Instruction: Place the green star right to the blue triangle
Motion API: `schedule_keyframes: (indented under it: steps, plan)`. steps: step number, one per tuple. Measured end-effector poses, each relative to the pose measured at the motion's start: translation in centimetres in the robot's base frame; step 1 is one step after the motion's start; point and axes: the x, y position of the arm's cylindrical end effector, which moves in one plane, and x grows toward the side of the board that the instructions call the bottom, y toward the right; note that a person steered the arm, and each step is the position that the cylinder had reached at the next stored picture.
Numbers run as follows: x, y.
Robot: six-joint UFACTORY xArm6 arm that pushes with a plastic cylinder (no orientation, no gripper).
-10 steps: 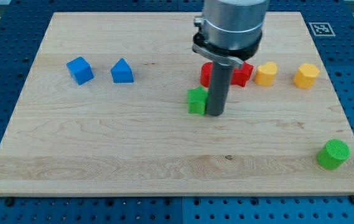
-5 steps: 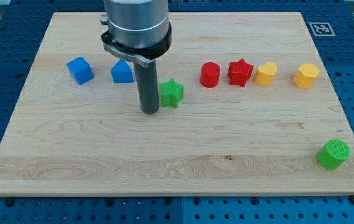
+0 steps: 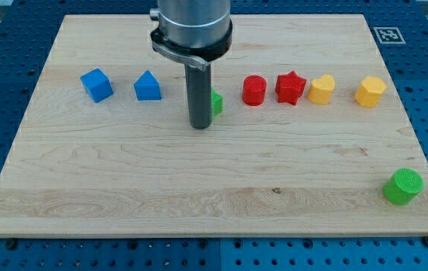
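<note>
The green star sits on the wooden board, mostly hidden behind my rod; only its right edge shows. My tip rests on the board just in front and to the left of the star, touching or nearly touching it. The blue triangle stands to the view's left of the star, with a gap between them. A blue cube sits further left.
A red cylinder, a red star, a yellow heart and a yellow hexagon form a row to the right of the green star. A green cylinder stands at the bottom right near the board's edge.
The green star slid left from beside the red cylinder, then sits slightly higher and right. My rod swept left past the star, then came back right, now in front of it.
</note>
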Motion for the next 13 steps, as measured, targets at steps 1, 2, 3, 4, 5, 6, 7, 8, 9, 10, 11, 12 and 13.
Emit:
schedule_keyframes:
  steps: [1, 2, 3, 4, 5, 6, 7, 8, 9, 10, 11, 12, 13]
  plan:
    - [-0.6, -0.9]
    - [1.8, -0.4]
    - [2.4, 2.9]
    - [1.2, 3.5]
    - [0.0, 3.5]
    - [-1.3, 3.5]
    - [-2.0, 3.4]
    - [-2.2, 2.9]
    - [-2.9, 1.1]
    - [-3.4, -0.2]
    - [-3.4, -1.1]
    - [0.0, 0.6]
    - [7.7, 4.4]
